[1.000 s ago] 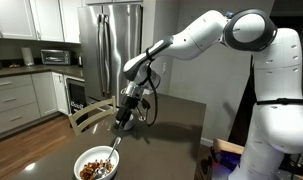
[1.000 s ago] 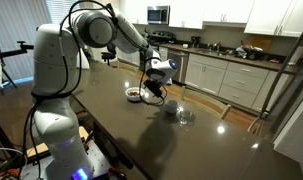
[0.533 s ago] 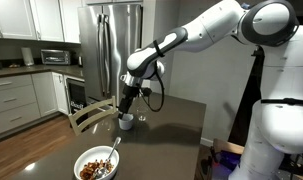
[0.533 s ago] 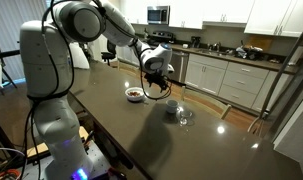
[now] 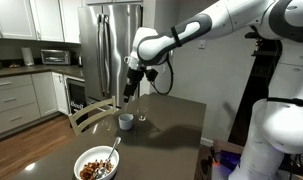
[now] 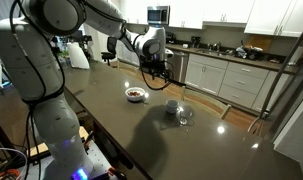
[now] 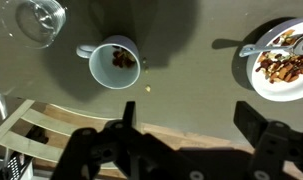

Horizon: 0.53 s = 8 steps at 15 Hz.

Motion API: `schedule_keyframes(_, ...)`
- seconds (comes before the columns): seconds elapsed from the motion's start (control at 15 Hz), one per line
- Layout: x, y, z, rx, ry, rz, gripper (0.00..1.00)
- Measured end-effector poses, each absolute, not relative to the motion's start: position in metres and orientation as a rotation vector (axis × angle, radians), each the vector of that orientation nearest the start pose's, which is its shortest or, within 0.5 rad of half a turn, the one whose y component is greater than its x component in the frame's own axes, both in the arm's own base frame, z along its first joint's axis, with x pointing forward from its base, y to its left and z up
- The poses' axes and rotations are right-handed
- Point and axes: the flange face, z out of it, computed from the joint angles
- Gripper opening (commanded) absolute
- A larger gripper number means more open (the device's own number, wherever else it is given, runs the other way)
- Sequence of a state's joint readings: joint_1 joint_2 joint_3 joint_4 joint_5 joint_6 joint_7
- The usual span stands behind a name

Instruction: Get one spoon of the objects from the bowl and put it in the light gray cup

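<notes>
The white bowl (image 5: 97,165) holds brown chunks (image 5: 91,171), and the silvery spoon (image 5: 113,155) rests in it with its handle leaning on the rim. In the wrist view the bowl (image 7: 282,85) is at the right edge with the spoon (image 7: 261,47) across it. The light gray cup (image 7: 114,62) holds a few brown chunks; it also shows in both exterior views (image 5: 125,121) (image 6: 172,107). My gripper (image 7: 189,118) is open and empty, raised high above the table (image 5: 176,125) (image 6: 111,125) near the cup (image 5: 131,83).
A small clear glass (image 7: 40,17) stands next to the cup, also visible in an exterior view (image 6: 185,116). Small crumbs lie on the dark table. A wooden chair (image 5: 86,115) stands at the table's edge. Kitchen counters (image 6: 226,55) and a fridge (image 5: 111,45) lie behind.
My arm has risen up and away above the cup.
</notes>
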<state>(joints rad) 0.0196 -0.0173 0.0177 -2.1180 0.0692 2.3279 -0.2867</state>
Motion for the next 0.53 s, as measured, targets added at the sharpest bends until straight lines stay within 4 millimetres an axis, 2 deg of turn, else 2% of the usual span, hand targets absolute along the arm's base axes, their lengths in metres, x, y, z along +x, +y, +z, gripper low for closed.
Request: schedule_keyframes(0.53, 0.516, 0.030, 0.489, -3.092, -0.364, -0.124, 1.00)
